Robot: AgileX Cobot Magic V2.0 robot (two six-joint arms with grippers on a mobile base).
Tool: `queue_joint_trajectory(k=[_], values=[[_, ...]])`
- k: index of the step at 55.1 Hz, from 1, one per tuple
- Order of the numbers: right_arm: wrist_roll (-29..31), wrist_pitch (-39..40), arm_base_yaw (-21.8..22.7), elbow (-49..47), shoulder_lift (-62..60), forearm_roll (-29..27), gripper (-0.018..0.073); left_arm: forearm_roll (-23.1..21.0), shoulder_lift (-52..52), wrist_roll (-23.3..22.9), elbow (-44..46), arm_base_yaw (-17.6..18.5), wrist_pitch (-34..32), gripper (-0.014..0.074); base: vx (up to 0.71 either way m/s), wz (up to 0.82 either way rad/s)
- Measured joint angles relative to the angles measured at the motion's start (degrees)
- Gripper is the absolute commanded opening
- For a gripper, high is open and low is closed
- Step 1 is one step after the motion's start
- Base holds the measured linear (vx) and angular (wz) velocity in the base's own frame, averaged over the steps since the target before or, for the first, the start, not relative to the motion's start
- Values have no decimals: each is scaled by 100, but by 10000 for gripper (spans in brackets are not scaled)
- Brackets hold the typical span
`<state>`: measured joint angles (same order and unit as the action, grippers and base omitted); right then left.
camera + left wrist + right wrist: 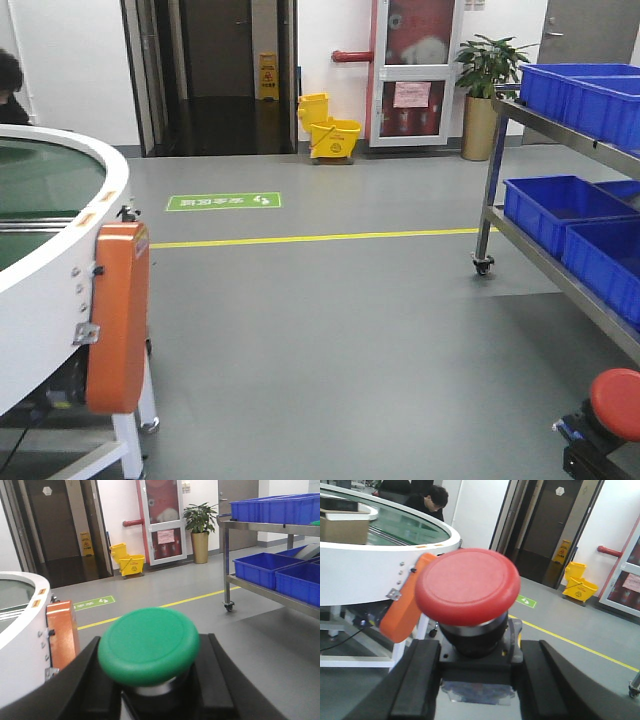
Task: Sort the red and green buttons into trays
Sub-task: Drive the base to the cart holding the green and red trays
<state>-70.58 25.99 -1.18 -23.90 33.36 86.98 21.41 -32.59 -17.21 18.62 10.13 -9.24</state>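
Note:
The green button (148, 645), a round green cap on a silver and black base, fills the left wrist view. My left gripper (152, 692) is shut on its base, one black finger on each side. The red button (467, 586) stands upright in the right wrist view, its black base clamped between the fingers (420, 680) of my right gripper (480, 667). In the front view the red button (617, 402) shows at the bottom right corner, held above the floor. The left gripper is outside the front view. The trays are on the cart at the right.
A round white conveyor table (60, 240) with an orange guard (118, 315) stands on the left, a person (431, 500) behind it. A steel wheeled cart (492, 190) with blue crates (555, 205) lines the right. Yellow mop buckets (330, 130) and a potted plant (485, 85) stand by the far wall.

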Motion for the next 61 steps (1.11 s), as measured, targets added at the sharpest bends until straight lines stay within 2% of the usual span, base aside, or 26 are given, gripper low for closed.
queue_joint_trajectory(k=[31, 61], values=[[0, 4, 0, 0, 0, 0, -8, 0, 0, 0, 0, 0, 0, -3, 54, -16], [0, 40, 0, 0, 0, 0, -8, 0, 0, 0, 0, 0, 0, -3, 59, -36]])
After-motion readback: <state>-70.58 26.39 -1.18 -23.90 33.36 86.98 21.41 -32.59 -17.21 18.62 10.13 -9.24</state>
